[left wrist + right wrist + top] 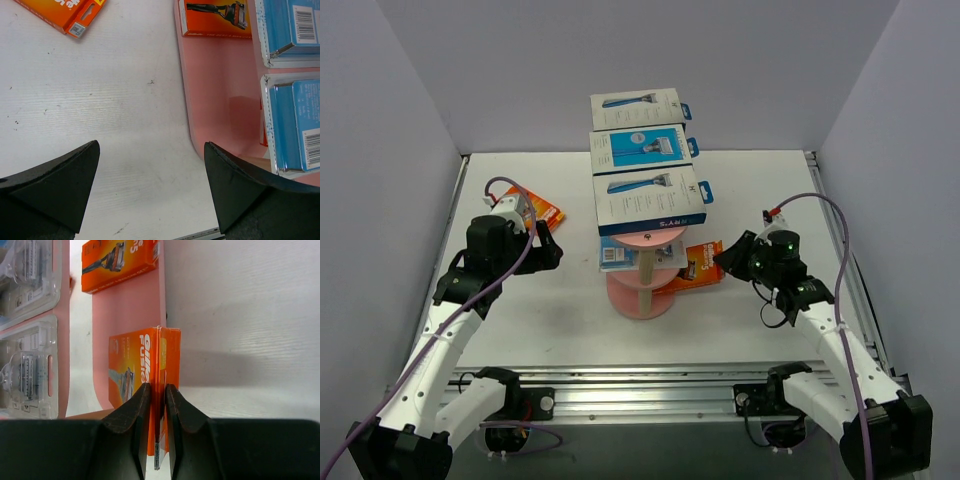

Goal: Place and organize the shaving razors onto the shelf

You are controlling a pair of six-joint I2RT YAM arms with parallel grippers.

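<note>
The pink shelf [642, 302] stands mid-table with three white-and-blue Harry's boxes [650, 200] in a row on its long top tier. A clear blister pack with a blue insert [618, 257] lies on a lower tier. My right gripper [725, 258] is shut on the edge of an orange razor pack [145, 365] and holds it at the edge of a pink tier [125, 315]. Another orange pack [117, 265] lies on that tier. My left gripper [152, 165] is open and empty over the table beside the shelf [220, 95]. An orange pack [546, 210] lies on the table behind it.
Two blue-backed blister packs [295, 130] lie on the shelf, at the right in the left wrist view; they show as clear packs [27, 370] at the left in the right wrist view. White walls close the table at the back and both sides. A metal rail [650, 395] runs along the near edge.
</note>
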